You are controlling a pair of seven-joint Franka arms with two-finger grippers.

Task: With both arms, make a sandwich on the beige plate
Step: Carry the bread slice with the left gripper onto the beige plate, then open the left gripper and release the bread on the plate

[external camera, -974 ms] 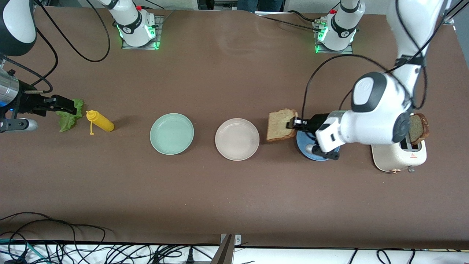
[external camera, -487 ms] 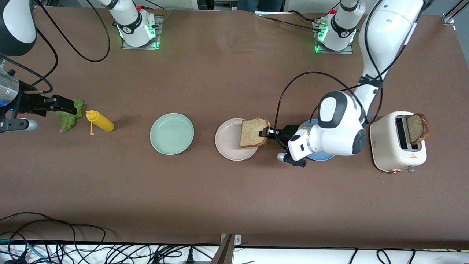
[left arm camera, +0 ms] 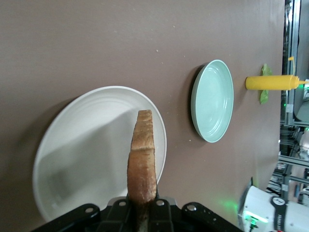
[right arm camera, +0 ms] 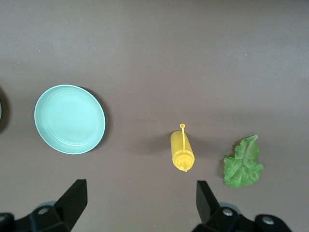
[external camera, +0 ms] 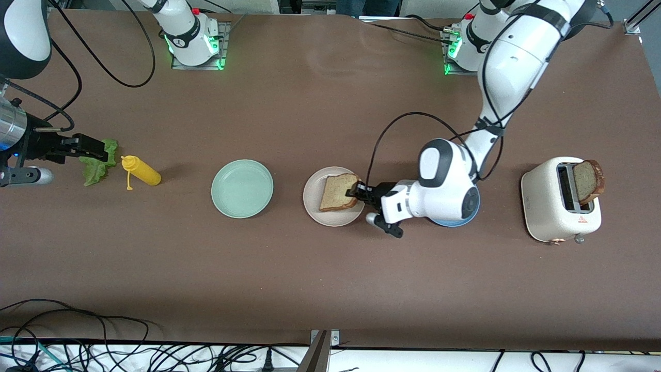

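Hanging over the beige plate (external camera: 316, 206), a bread slice (external camera: 338, 192) is clamped by its edge in the left pincer (external camera: 356, 192), at the plate's three o'clock side. The right pincer (external camera: 85, 147), held spread apart, waits over the lettuce leaf (external camera: 96, 168) at the desk's (external camera: 330, 279) right-arm end, beside a yellow squeeze bottle (external camera: 142, 172)

Layout as you see it: items set in one row across the table.

From the right arm's end you have the lettuce leaf (external camera: 95, 166), bottle (external camera: 141, 171), an empty plate (external camera: 242, 188), the beige plate (external camera: 316, 206) under a held bread slice (external camera: 336, 192), then the toaster (external camera: 560, 206) with another slice (external camera: 588, 181) in its slot.
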